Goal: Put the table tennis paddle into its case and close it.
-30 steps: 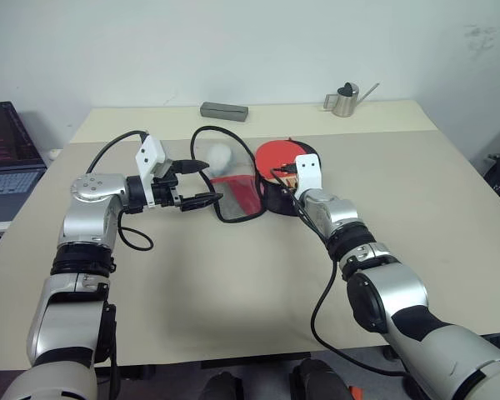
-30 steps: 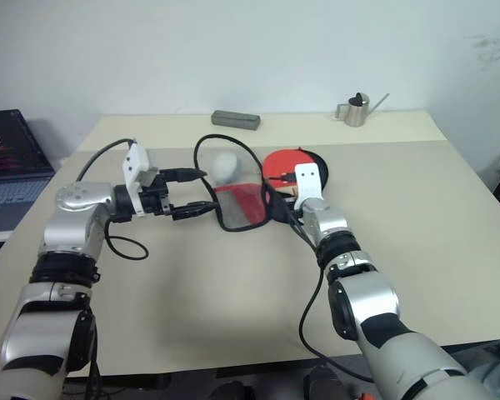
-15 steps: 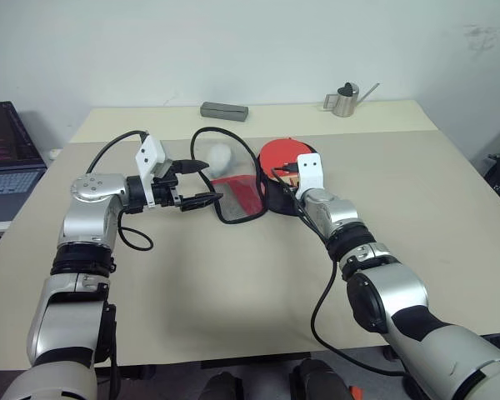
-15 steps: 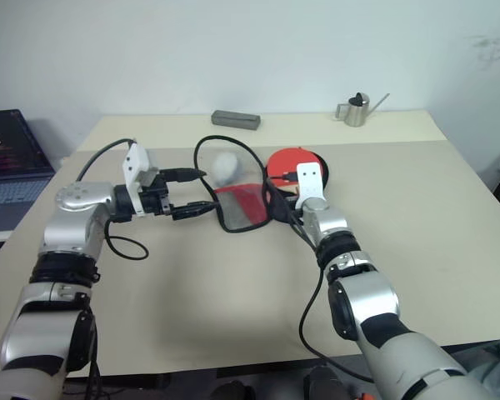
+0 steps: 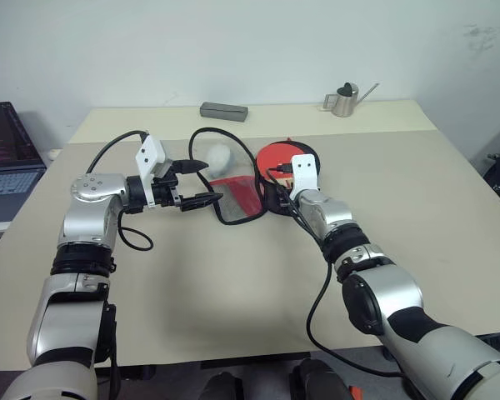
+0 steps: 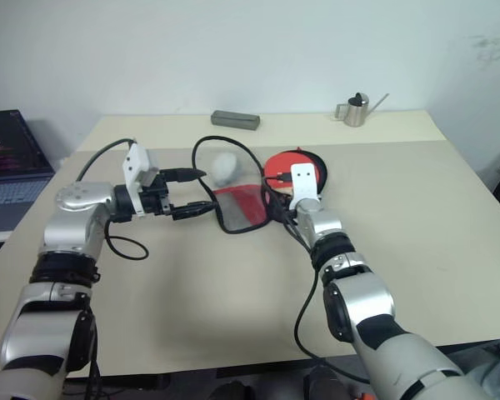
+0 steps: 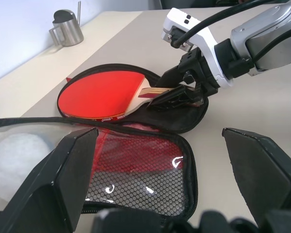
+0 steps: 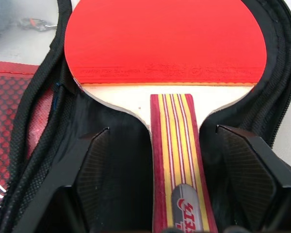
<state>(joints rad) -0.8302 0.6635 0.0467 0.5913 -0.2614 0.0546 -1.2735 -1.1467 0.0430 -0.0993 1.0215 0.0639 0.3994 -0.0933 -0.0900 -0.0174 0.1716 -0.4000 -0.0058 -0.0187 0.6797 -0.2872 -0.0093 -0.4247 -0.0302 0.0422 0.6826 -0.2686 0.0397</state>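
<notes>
The right gripper (image 8: 177, 179) stands with its two fingers spread to either side of the handle of the table tennis paddle (image 8: 165, 46), touching neither side of it; the handle runs straight up the gap between them. The paddle lies red face up inside the open half of the case (image 7: 186, 119), its round blade ringed by the black zipper rim. The case's other half, with mesh pocket and red panel, is folded open flat on the table (image 5: 233, 283) beside it. The left gripper (image 5: 202, 182) hovers wide open and empty just beside that flap. A white ball (image 5: 219, 154) lies under the clear plastic.
</notes>
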